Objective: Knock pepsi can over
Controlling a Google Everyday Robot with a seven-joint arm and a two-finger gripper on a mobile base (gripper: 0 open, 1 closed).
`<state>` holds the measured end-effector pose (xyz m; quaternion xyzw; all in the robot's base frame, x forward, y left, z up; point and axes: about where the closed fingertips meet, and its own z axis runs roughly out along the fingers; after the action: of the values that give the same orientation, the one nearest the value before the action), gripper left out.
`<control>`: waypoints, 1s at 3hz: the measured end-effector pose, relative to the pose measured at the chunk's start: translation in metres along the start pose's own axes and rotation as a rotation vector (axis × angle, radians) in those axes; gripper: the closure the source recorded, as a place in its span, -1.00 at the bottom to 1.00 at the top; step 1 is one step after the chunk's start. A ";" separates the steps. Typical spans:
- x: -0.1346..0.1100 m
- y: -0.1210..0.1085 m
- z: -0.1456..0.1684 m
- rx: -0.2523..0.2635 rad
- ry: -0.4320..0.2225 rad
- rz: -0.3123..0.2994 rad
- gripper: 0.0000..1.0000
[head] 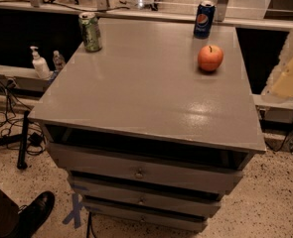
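The pepsi can [204, 19] is dark blue with a round red-white-blue logo and a silver top. It stands upright at the far right corner of the grey cabinet top [146, 88]. My gripper [289, 68] is the pale, blurred shape at the right edge of the view. It is off the cabinet's right side, well to the right of the can and nearer the camera, and touches nothing.
An orange-red apple [210, 58] sits just in front of the pepsi can. A pale green can [90, 31] stands at the far left corner. The cabinet has several drawers [141, 172]. A soap dispenser [38, 63] stands on a ledge at left. A person's shoe [34, 213] is at bottom left.
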<state>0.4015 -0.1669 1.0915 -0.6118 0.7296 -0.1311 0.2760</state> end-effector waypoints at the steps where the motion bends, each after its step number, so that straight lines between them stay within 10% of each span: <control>1: 0.000 0.000 0.000 0.000 0.000 0.000 -1.00; 3: 0.005 -0.029 0.023 0.049 -0.022 0.083 -1.00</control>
<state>0.4371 -0.1742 1.0872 -0.5757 0.7477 -0.1305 0.3040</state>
